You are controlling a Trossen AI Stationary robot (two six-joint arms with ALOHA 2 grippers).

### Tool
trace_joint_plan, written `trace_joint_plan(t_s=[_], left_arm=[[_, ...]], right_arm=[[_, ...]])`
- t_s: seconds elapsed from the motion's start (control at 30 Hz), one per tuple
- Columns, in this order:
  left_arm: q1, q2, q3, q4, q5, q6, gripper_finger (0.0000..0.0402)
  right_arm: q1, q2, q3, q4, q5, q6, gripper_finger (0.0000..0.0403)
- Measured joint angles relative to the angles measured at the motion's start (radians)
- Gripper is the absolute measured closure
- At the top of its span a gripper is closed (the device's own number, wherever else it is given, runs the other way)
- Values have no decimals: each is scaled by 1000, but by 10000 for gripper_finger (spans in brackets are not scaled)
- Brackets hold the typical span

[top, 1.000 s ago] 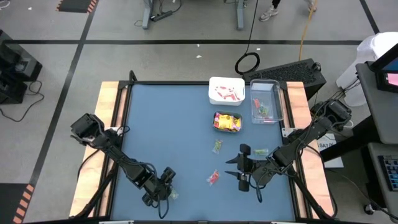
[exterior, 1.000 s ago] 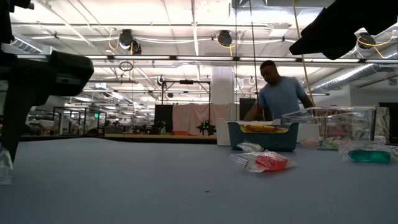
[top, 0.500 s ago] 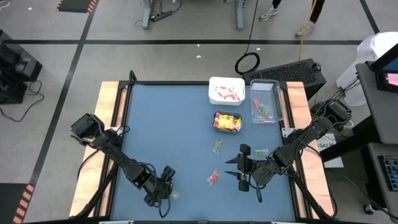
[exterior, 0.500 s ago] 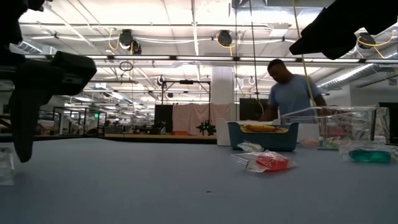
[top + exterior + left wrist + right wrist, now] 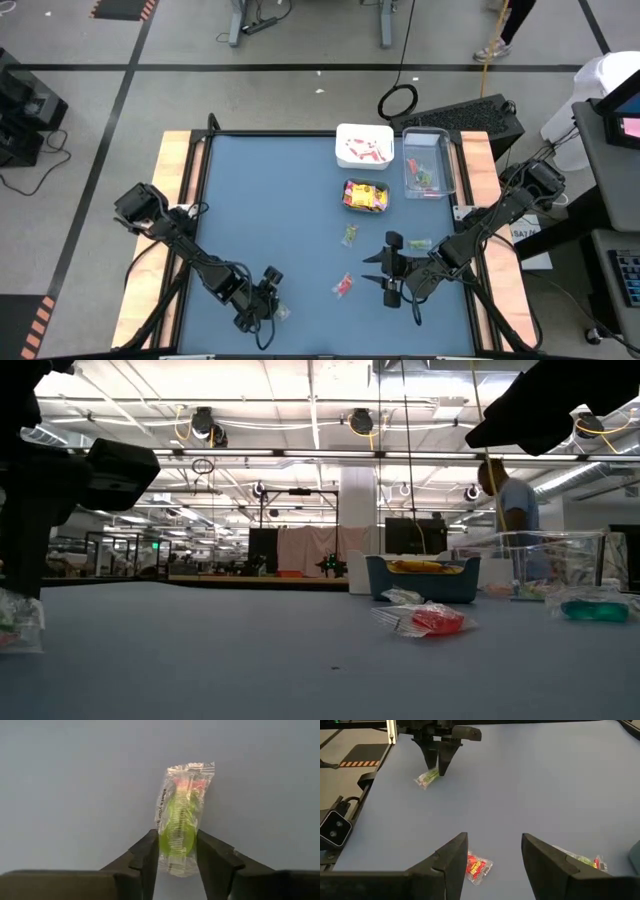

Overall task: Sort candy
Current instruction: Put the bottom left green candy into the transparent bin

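One candy (image 5: 179, 822) wrapper reads "What's your" (partial).

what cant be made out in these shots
- Print on the green candy wrapper: left wrist view, too small; its near end shows between the left gripper fingers.
- Contents of the white container and clear container: high view, too small to tell piece from piece.
- Right gripper: low view, cut off by the top edge.

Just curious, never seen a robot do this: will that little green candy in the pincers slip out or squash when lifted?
The green candy probably lifts easily, being small. Its clear, glossy wrapper may slip between the left gripper fingers. The loose wrapper ends likely flop.
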Motion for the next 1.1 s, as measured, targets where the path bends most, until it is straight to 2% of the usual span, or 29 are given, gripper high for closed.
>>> trace_joint_plan(t_s=[0.37, 0.63, 0.77, 0.9, 1.1], left_arm=[[0, 0, 51, -7, -133, 32, 284], [11, -39, 95, -70, -251, 67, 284], [28, -77, 95, -68, -327, 115, 284], [73, -123, 95, -57, -345, 161, 284], [150, -195, 95, -47, -314, 164, 284]], right_arm=[[0, 0, 0, 28, 1, 0, 227], [0, 5, 0, 160, 1, -92, 227], [0, 60, 0, 292, -1, -213, 227], [-2, 165, 1, 448, 0, -380, 227], [-24, 319, 129, 455, 54, -630, 227]])
